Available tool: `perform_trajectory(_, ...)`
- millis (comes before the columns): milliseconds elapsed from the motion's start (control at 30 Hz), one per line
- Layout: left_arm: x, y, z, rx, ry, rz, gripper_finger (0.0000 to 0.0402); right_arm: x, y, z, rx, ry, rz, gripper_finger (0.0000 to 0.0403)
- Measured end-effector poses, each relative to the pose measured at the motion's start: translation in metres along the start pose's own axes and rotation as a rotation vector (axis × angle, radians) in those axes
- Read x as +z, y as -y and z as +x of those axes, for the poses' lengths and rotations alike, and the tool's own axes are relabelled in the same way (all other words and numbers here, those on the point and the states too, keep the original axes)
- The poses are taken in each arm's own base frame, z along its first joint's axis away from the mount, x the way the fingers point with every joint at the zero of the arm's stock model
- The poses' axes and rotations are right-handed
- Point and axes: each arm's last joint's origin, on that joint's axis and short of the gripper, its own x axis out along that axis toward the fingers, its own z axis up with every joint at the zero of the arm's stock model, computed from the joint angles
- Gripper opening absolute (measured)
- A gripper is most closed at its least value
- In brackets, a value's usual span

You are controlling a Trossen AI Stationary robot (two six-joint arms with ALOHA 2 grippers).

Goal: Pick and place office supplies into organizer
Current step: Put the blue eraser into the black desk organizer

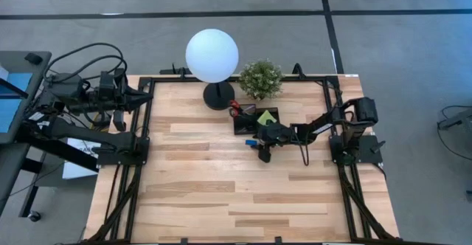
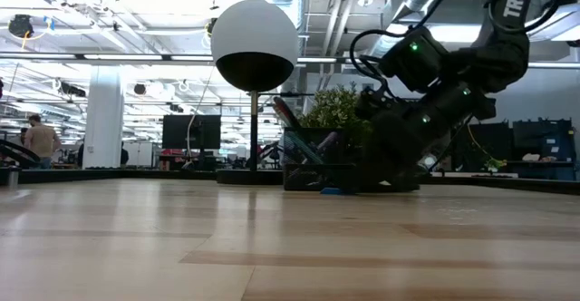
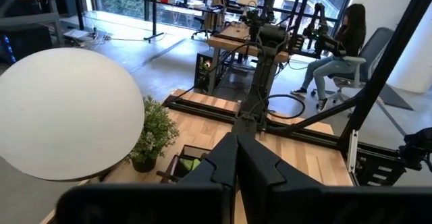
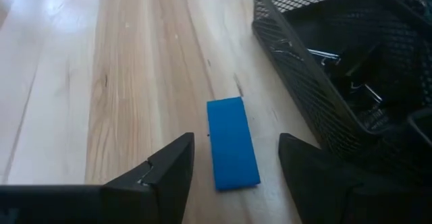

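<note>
- My right claw [image 4: 233,166] is low over the wooden table [image 4: 128,82]. Its two dark fingers [image 4: 169,173] are spread wide and hold nothing.
- The little blue eraser [image 4: 231,142] lies flat on the table. One end of it sits in the gap between my fingers, and they do not touch it.
- Just beside the eraser stands the black mesh organizer [image 4: 304,82]. The eraser is outside it, close to its wall but apart from it.
- Inside the organizer I can see black binder clips [image 4: 351,92] with shiny wire handles lying on the bottom.
- From above, my right claw [image 1: 263,150] is at the near side of the organizer [image 1: 243,123]. The blue eraser [image 1: 251,141] peeks out next to it.
- A lime-green sticky pad [image 1: 266,116] shows in the organizer, and something red [image 1: 234,105] pokes out at its far corner. I cannot tell what the red thing is.
- Past the organizer are a small potted plant [image 1: 260,78] and a lamp with a big white ball [image 1: 212,55] on a round black base [image 1: 218,96].
- My left claw [image 3: 236,166] waits far off at the back left corner of the table. Its fingers are pressed together with nothing in them.
- Way behind the table, a person [image 3: 341,38] sits in a chair.
</note>
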Motion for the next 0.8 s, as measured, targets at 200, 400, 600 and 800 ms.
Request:
perform_trajectory(200,0.0,0.0,0.001,0.001,-0.002,-0.001,0.0,-0.003,-0.006,0.0,-0.036,-0.025,0.031,0.0198)
perform_trajectory(400,0.0,0.0,0.001,0.001,-0.002,-0.001,0.0,-0.01,-0.029,-0.003,-0.041,-0.038,-0.112,0.0171)
perform_trajectory(600,0.0,0.0,0.001,0.002,-0.007,-0.001,0.0,-0.013,-0.038,-0.004,-0.064,-0.038,-0.028,0.0164)
perform_trajectory(800,-0.001,0.0,0.001,0.004,-0.011,-0.009,0.0,-0.018,-0.036,0.004,-0.184,0.034,0.116,0.0164)
